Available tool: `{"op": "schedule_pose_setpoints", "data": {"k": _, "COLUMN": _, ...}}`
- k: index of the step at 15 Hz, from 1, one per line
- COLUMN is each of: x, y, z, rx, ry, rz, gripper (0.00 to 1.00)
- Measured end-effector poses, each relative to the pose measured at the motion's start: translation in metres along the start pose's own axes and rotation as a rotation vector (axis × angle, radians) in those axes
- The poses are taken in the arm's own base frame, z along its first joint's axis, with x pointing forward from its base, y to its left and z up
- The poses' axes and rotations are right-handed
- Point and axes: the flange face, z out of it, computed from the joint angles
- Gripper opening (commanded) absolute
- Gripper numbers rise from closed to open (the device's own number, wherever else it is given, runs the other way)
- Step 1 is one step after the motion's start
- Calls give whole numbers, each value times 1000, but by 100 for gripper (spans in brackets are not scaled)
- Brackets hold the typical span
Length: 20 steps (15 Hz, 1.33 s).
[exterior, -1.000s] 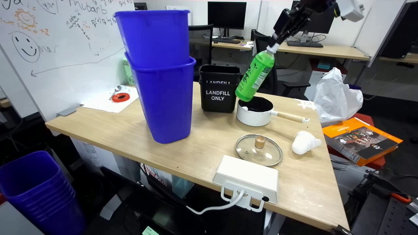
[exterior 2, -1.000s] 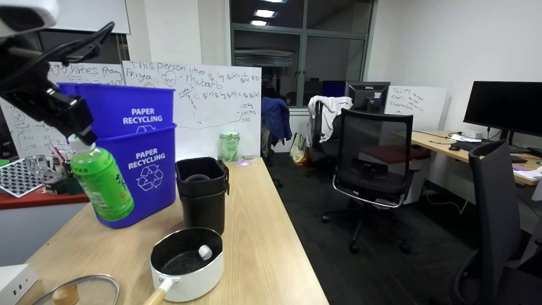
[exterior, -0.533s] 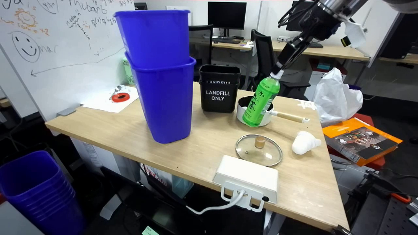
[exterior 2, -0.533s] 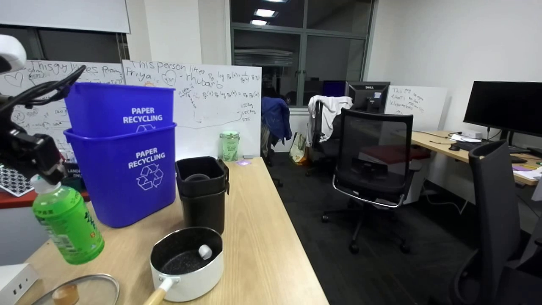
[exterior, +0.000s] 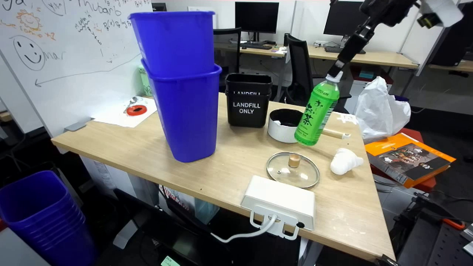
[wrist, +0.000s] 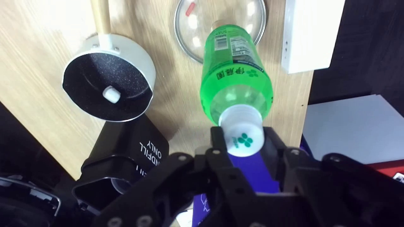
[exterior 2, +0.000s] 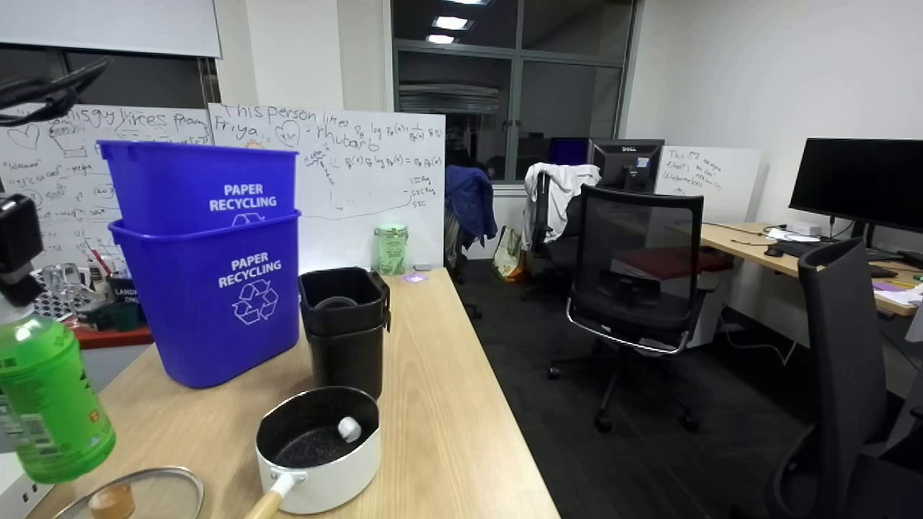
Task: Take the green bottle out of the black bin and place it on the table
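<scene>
Your black two-fingered gripper (wrist: 242, 138) is clenching the white cap (wrist: 241, 126) of the bright green translucent plastic bottle (exterior: 317, 112); in the wrist view you are seeing its fingertips (wrist: 217, 138) pressing on opposite sides of that cap. You are holding the bottle outside the small black rectangular bin (exterior: 247, 119) lettered "LANDFILL ONLY" in white, and it is hanging in the air above the large light wood-topped table (exterior: 229, 155), leaning, cap higher than base.

In an exterior view the bottle's lower end is overlapping the white-walled saucepan (exterior: 281, 133) and hiding part of its pale wooden handle (exterior: 334, 133). The bin is standing upright on the table just beside the pan; whether the two are touching, you are not able to tell. Tall stacked blue plastic bins (exterior 2: 202, 288) are standing near it, showing white "PAPER RECYCLING" lettering in an exterior view. A small white piece (exterior 2: 350, 429) is lying inside the pan.

A round clear lid (exterior: 284, 175) is lying flat on the table, and in the wrist view the bottle is covering part of its wooden knob (exterior: 294, 161). A white box-shaped unit (exterior: 281, 195) is sitting just beside the lid at the table's edge, and a lumpy white object (exterior: 343, 161) is resting near the lid.
</scene>
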Motion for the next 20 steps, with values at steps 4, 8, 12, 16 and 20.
{"op": "schedule_pose_setpoints", "data": {"k": 4, "x": -29, "y": 7, "z": -22, "rx": 8, "ry": -108, "rz": 16, "gripper": 8}}
{"op": "schedule_pose_setpoints", "data": {"k": 8, "x": -65, "y": -1, "z": -18, "rx": -1, "ry": -153, "rz": 31, "gripper": 8}}
{"op": "schedule_pose_setpoints", "data": {"k": 12, "x": -82, "y": -21, "z": -12, "rx": -11, "ry": -164, "rz": 35, "gripper": 8}}
{"op": "schedule_pose_setpoints", "data": {"k": 16, "x": -69, "y": -35, "z": -17, "rx": -35, "ry": -119, "rz": 11, "gripper": 8}}
{"op": "schedule_pose_setpoints", "data": {"k": 20, "x": -62, "y": -56, "z": -11, "rx": -28, "ry": -120, "rz": -35, "gripper": 8}}
